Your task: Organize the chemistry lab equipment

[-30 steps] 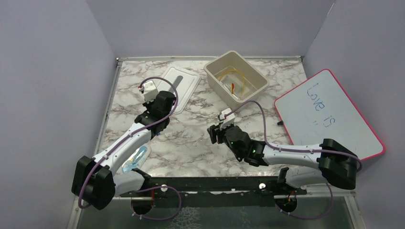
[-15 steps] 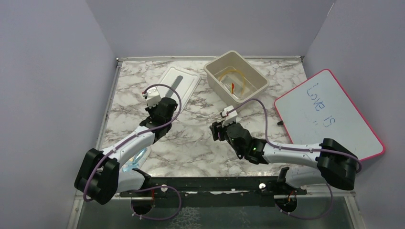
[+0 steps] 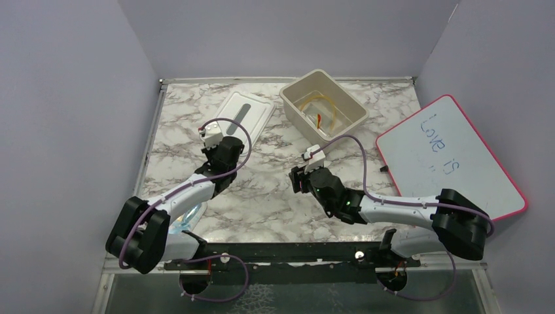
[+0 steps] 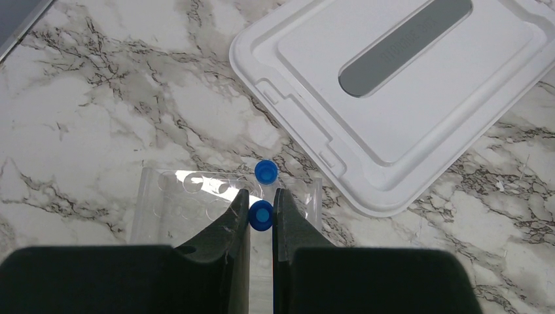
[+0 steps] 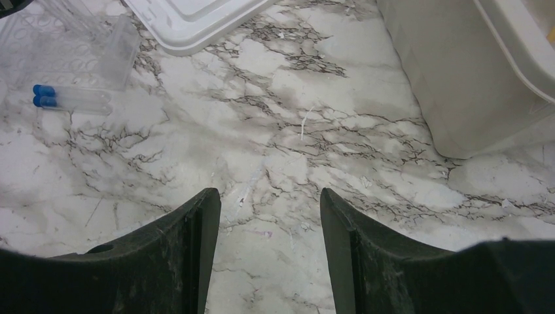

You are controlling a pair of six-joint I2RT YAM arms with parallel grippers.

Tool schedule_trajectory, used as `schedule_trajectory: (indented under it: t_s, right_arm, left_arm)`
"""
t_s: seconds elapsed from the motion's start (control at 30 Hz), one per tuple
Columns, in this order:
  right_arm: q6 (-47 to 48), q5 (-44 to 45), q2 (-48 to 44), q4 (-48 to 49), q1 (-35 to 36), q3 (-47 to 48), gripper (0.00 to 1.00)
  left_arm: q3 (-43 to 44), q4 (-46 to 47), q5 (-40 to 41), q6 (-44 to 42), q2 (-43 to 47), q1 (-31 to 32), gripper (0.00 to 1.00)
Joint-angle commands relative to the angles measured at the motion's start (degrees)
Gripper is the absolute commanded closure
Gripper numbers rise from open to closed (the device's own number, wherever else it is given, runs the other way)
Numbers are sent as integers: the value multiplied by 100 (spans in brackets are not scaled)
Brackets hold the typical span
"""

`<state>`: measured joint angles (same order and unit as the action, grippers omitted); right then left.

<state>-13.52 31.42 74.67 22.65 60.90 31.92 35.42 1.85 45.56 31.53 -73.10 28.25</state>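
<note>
Left hand (image 4: 262, 197) pinches a small blue-capped tube (image 4: 261, 216); right hand (image 5: 268, 196) gapes wide, empty

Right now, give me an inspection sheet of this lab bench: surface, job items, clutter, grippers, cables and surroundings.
Surface: marble table, no spills seen.
Job's things: amber tubing and red-tipped dropper in the beige bin; clear rack; two loose tubes lying beside it; plastic packet under the left arm.
Clutter: white lid; whiteboard.
Grippers: left gripper closed on a blue-capped tube; right gripper open, empty.
Cables: purple cables loop over both arms.
Surroundings: plain lilac walls.
</note>
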Motion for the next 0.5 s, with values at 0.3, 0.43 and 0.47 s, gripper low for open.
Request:
schedule_trajectory:
  t_s: [0.3, 0.43, 0.47]
  right_arm:
    - [-131, -198, 11, -217, -44, 130, 39]
    - [-138, -191, -4, -247, -42, 130, 39]
    - [-134, -195, -2, -255, -43, 129, 39]
  left_arm:
    - [-140, 359, -30, 17, -317, 23, 92]
    - [-137, 374, -79, 63, -460, 10, 91]
    - [-126, 382, -98, 76, -500, 6, 91]
